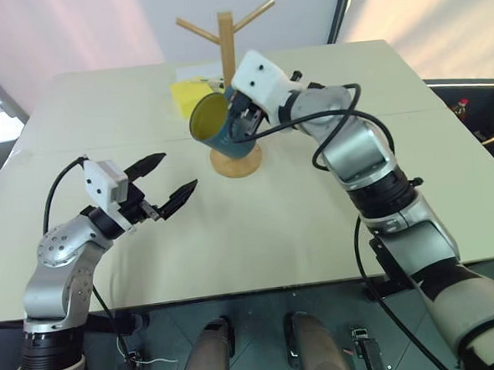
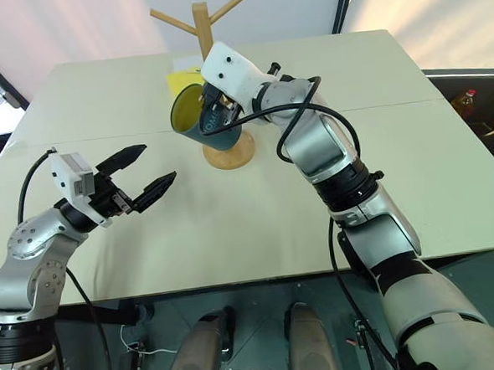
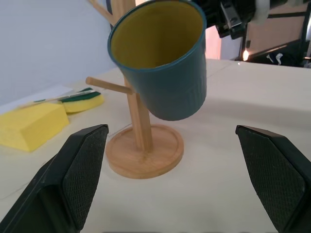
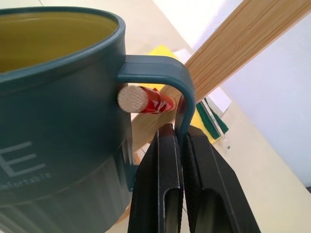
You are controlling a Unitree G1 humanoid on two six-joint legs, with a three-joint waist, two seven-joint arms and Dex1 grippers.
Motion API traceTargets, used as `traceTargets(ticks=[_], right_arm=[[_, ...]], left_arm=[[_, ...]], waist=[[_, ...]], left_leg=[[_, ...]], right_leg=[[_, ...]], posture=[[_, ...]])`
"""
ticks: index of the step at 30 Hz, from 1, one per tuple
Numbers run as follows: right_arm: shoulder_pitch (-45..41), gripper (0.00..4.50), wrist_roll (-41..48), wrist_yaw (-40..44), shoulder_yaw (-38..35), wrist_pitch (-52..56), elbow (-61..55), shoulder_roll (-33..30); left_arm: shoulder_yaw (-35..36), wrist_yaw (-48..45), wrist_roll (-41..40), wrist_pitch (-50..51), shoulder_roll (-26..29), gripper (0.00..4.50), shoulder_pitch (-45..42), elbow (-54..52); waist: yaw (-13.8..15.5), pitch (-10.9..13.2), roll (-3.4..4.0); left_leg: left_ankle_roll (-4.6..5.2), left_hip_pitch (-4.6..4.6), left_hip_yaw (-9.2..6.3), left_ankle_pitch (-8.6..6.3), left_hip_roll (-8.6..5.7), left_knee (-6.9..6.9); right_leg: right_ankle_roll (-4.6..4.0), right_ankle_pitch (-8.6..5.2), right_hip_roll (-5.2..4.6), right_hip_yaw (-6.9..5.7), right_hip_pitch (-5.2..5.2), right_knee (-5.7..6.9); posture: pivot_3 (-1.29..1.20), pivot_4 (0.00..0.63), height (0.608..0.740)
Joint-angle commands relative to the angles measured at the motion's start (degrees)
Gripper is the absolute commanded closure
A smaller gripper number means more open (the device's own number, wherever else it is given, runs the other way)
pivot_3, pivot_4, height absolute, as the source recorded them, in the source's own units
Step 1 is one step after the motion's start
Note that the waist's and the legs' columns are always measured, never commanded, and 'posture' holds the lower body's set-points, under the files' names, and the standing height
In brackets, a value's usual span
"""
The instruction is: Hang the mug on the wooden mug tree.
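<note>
1. The right tool (image 4: 177, 145) was clamped shut on the loop handle of the mug (image 1: 218, 126), its two black fingers pinching the handle's outer bar, and held the teal-blue cup tilted in the air with its yellow inside turned toward the robot's left.
2. The mug hung clear of the surface (image 1: 334, 230), directly in front of the post of the wooden mug tree (image 1: 226, 35) and above the tree's round base.
3. In the right wrist view, the end of a peg (image 4: 132, 99) showed inside the handle's loop, which suggested the hanging step was under way, the handle threaded but the cup not yet let go.
4. The left tool (image 1: 164, 178) stood with its fingers spread wide and holding nothing, above the surface and well apart from the tree.
5. The next move likely called for sliding the handle further along the peg, settling the mug's weight on it, then parting the fingers and backing off without nudging the tree.
</note>
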Motion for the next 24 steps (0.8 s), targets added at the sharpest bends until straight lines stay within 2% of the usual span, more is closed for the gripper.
traceTargets(ticks=[1, 4, 9, 14, 17, 20, 24], right_arm=[[-2.4, 4.4, -0.9, -0.9, -0.9, -2.1, 0.1, 0.8], [-2.5, 3.55, -1.1, -1.2, -1.3, -2.8, 0.7, 1.1], [-2.0, 1.02, -1.6, -1.3, -1.9, -3.3, -1.7, 0.4], [0.5, 1.02, -0.5, 0.2, -4.7, -3.4, -8.4, -3.1], [3.8, 1.02, 1.9, 1.2, -9.0, -6.1, -12.7, -5.6], [10.1, 1.02, 9.1, 4.1, -16.5, -7.1, -17.0, -6.5], [22.7, 1.02, 23.1, 9.8, -28.3, -8.0, -20.7, -5.5]], left_arm=[[0.9, 0.5, -0.8, -0.3, 0.3, 0.0, -0.6, -2.3], [0.8, 0.6, -0.8, -0.3, 0.3, 0.0, -0.7, -2.3], [0.5, 0.7, -0.7, -0.3, 0.4, 0.0, -0.9, -2.3], [0.3, 1.0, -0.6, -0.2, 0.4, 0.0, -1.1, -2.2], [0.5, 1.4, -0.6, 0.0, 0.4, 0.0, -1.0, -2.0], [1.5, 2.5, -1.1, 0.0, -0.5, 0.0, -0.3, -1.0], [3.2, 4.5, -1.4, -0.2, -2.4, 0.0, 1.7, 2.2]], waist=[[0.0, 0.0, 0.0], [0.0, 0.0, 0.0], [0.0, 0.0, 0.0], [0.0, 0.0, 0.01], [0.3, 0.0, 0.0], [0.3, 0.0, -0.01], [0.3, 0.0, -0.02]], left_leg=[[0.0, 0.0, 0.0, 0.0, 0.0, 0.0], [0.0, 0.0, 0.0, 0.0, 0.0, 0.0], [0.0, 0.01, 0.0, 0.0, 0.0, 0.0], [0.0, 0.01, -0.01, 0.0, 0.01, -0.01], [0.0, -0.01, -0.01, 0.0, 0.0, 0.0], [0.0, 0.0, 0.0, 0.0, 0.01, 0.02], [0.0, 0.05, -0.02, 0.0, 0.02, 0.0]], right_leg=[[0.0, 0.0, 0.0, 0.0, 0.0, 0.0], [0.0, 0.0, 0.0, 0.0, 0.0, 0.0], [0.0, 0.0, 0.01, 0.0, 0.0, 0.01], [0.0, -0.01, 0.02, 0.0, -0.01, 0.01], [0.02, -0.01, 0.01, 0.01, 0.01, -0.01], [0.02, -0.01, 0.01, 0.01, 0.05, -0.03], [0.06, -0.04, 0.02, 0.01, 0.12, -0.03]], posture=[[0.0, 0.15, 0.74], [0.0, 0.15, 0.74], [0.0, 0.15, 0.74], [0.0, 0.15, 0.74], [0.0, 0.15, 0.74], [0.0, 0.15, 0.74], [0.0, 0.15, 0.74]])
